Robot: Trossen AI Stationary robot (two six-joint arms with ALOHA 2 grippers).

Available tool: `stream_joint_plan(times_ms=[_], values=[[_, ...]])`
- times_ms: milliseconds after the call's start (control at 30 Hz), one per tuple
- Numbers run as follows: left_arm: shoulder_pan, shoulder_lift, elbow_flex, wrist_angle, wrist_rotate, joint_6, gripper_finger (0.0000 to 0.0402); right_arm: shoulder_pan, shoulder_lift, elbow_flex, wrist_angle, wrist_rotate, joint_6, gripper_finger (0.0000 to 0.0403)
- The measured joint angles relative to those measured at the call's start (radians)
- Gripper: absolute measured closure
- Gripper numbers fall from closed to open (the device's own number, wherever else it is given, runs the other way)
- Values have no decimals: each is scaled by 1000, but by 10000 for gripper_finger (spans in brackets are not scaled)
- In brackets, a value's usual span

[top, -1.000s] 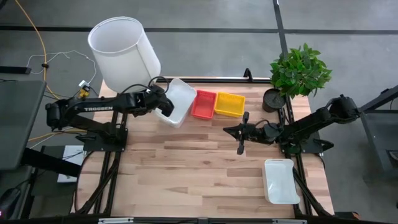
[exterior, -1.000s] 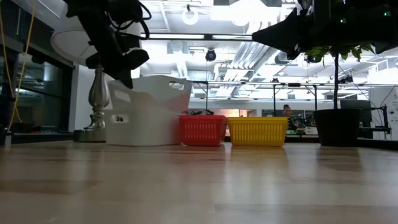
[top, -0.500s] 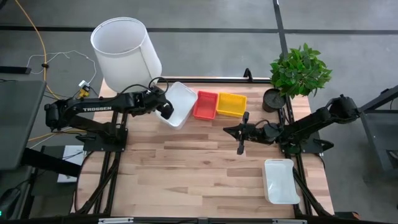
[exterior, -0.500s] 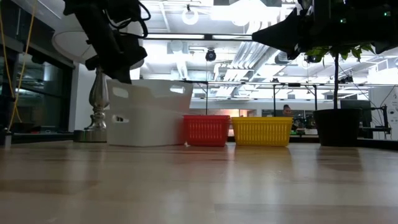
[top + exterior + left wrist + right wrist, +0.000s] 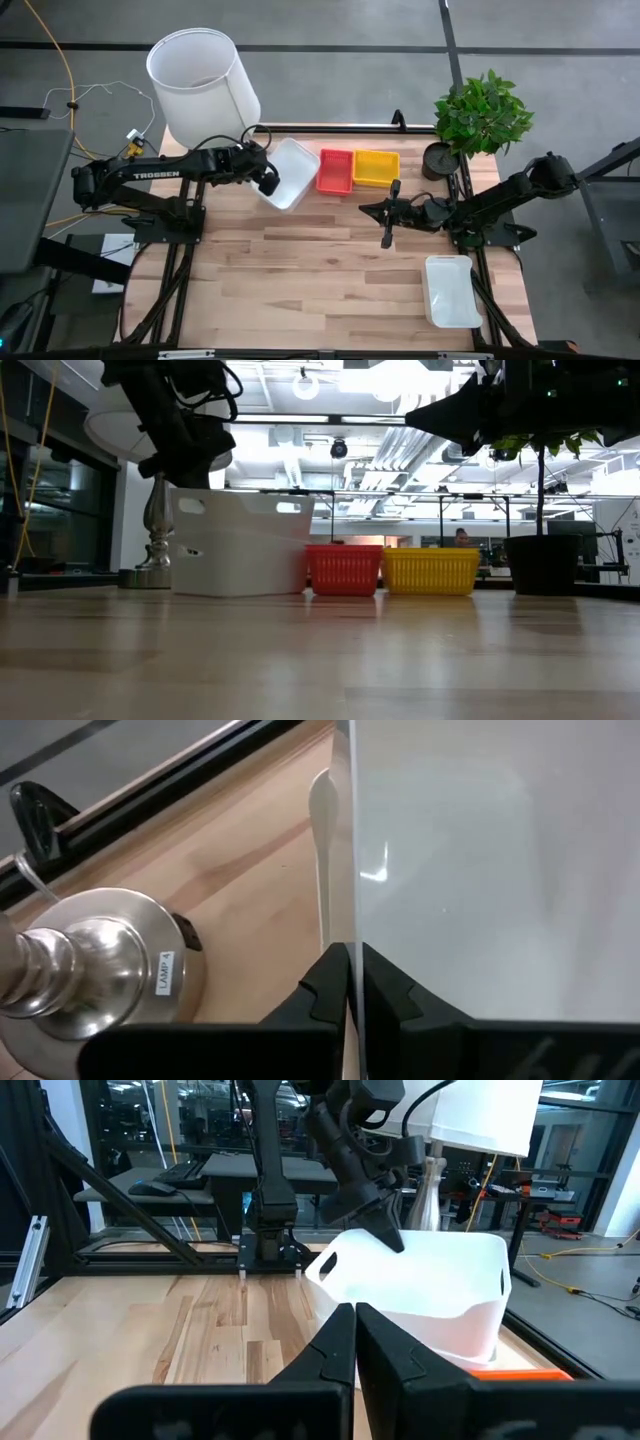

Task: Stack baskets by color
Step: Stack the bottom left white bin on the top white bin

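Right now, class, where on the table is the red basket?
In the high view the red basket sits near the table's far edge, between the white basket on the left arm's side and the yellow basket.

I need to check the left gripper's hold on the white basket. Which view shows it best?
Left wrist view: left gripper is shut on the white basket wall. High view shows the contact from above, low view from the side, right wrist view from afar.
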Motion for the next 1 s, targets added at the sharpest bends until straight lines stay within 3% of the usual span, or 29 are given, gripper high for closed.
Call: stream_joint_plan(times_ms=[300, 567, 833, 1000], values=[[0, 0, 0, 3, 19, 22, 378, 0, 0, 0, 0, 0, 0, 403], [0, 0, 0, 15, 22, 33, 316, 0, 0, 0, 0, 0, 0, 403], [0, 0, 0, 130, 119, 84, 250, 0, 0, 0, 0, 0, 0, 403], [-17, 0, 1, 161, 121, 94, 223, 0, 0, 0, 0, 0, 0, 403]])
